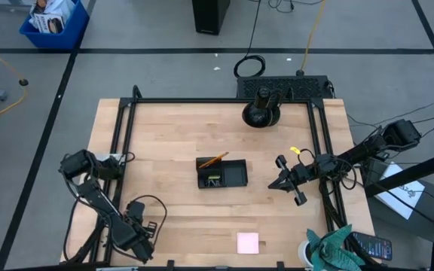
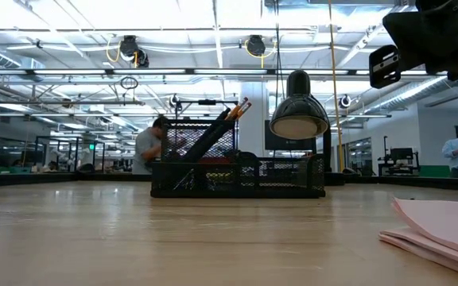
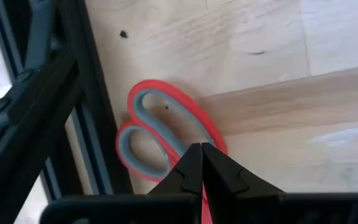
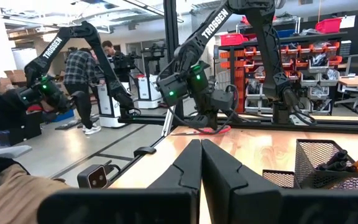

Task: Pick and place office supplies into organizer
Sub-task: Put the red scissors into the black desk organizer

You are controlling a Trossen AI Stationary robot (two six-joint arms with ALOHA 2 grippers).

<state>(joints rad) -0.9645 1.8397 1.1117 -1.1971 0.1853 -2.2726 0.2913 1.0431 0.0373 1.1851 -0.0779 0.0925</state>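
The red-handled scissors (image 3: 166, 124) show only in the two wrist views, over the wood beside a black frame rail (image 3: 86, 124). My left gripper (image 3: 202, 148) is shut on them at the table's near left corner (image 1: 136, 229); my arm hides them from above. The black organizer (image 1: 232, 177) stands mid-table with orange pencils (image 1: 214, 160) leaning out of it (image 2: 233, 111). A pink sticky-note pad (image 1: 248, 242) lies flat near the front edge. My right gripper (image 4: 201, 146) is shut on nothing and held above the table's right side (image 1: 276, 183). My left gripper pinches the scissors between its two fingers just behind the handle rings (image 3: 215, 140). A red strip (image 3: 206, 202) runs back between the fingers. The fingers come from above, slanting steeply down, along the scissors. The rings stick out past the fingertips; whether they touch the wood I cannot tell.
A black desk lamp is at the far edge. A teal plant (image 1: 337, 252) sits at the near right corner. Black frame rails (image 1: 123, 150) run along the table's left, right and far sides. People show in the room behind.
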